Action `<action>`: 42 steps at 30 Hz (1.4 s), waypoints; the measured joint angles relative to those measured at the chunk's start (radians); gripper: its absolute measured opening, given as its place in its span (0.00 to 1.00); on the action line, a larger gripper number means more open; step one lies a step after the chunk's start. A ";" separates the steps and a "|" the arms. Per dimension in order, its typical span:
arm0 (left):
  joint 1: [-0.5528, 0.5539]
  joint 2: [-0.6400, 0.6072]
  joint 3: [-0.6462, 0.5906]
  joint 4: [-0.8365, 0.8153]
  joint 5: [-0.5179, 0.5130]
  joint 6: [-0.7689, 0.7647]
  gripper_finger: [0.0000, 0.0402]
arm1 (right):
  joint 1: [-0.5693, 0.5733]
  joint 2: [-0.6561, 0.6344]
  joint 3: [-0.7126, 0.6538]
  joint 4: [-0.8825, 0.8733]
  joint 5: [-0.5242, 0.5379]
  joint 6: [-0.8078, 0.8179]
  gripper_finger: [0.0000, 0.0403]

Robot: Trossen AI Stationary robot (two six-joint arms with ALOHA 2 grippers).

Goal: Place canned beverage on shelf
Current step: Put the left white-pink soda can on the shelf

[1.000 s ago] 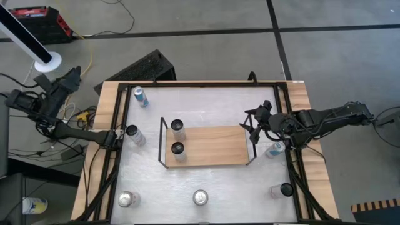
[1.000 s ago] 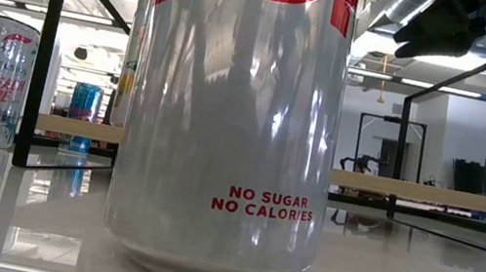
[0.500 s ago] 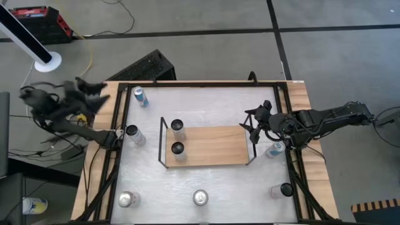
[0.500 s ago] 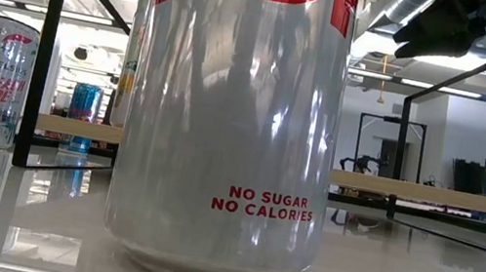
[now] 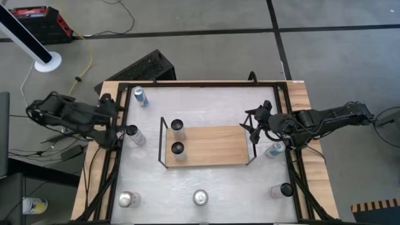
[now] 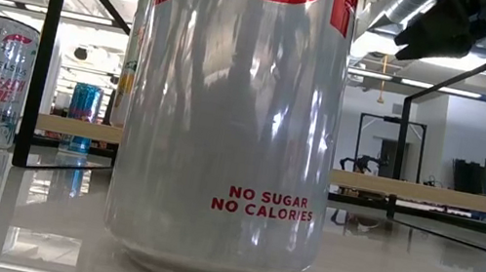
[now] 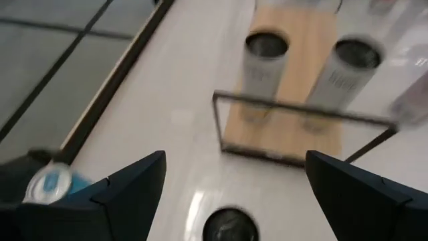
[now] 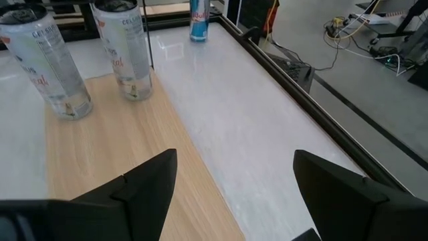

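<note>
The canned beverage (image 5: 133,134) nearest my left hand (image 5: 106,103) stands on the desk (image 5: 206,103) at nine o'clock of the shelf (image 5: 212,145). That hand, wide open and empty, has swung in over the desk's edge, lining up a pick. My right hand (image 5: 251,125), open and empty, waits at the shelf's three o'clock end.

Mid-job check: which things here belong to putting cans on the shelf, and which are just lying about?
Job:
- shelf, two cans already on it
- loose cans on the table: blue one, one near the left gripper, front-centre can
- right gripper, open at the shelf's end rail

Lying about:
- black crate
- red box
</note>
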 joint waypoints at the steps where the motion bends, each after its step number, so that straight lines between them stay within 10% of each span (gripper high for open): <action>1: 0.000 0.004 -0.009 -0.008 0.000 -0.008 0.85 | 0.000 0.000 0.000 -0.009 0.000 0.005 0.81; 42: 0.001 0.005 -0.404 -0.029 0.053 -0.098 0.85 | 0.000 0.000 0.000 -0.040 0.000 0.033 0.81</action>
